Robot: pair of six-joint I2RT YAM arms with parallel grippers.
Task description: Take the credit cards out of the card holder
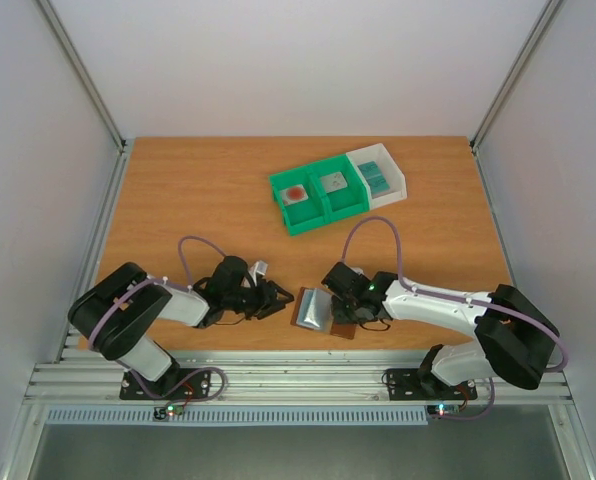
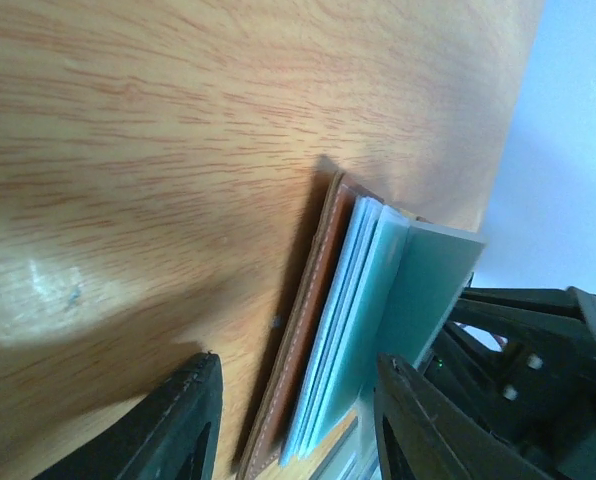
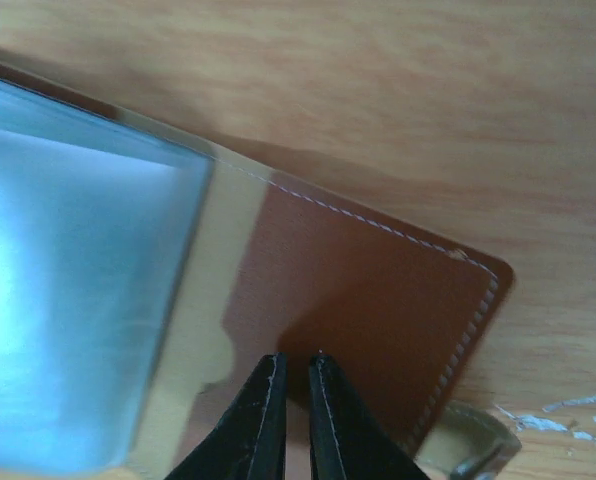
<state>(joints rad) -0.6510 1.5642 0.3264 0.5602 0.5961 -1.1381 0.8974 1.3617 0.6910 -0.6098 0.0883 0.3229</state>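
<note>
The brown leather card holder (image 1: 316, 308) lies open near the table's front edge, between my two grippers. In the left wrist view its stitched brown edge (image 2: 303, 330) lies on the wood, with several clear bluish plastic sleeves stacked on it and sticking up out of it. My left gripper (image 1: 278, 299) is open; its fingers (image 2: 188, 420) stand on either side of the holder's edge and the sleeves without touching them. My right gripper (image 1: 344, 303) is shut, and its fingertips (image 3: 323, 375) press on the holder's brown panel (image 3: 378, 290). A grey-blue pocket panel (image 3: 68, 300) shows to the left.
A green two-compartment bin (image 1: 318, 198) stands at the back centre and holds a red-spotted tile and a grey square. A white bin (image 1: 378, 177) joined to its right holds teal cards. The table's front edge and a metal rail lie just in front of the holder.
</note>
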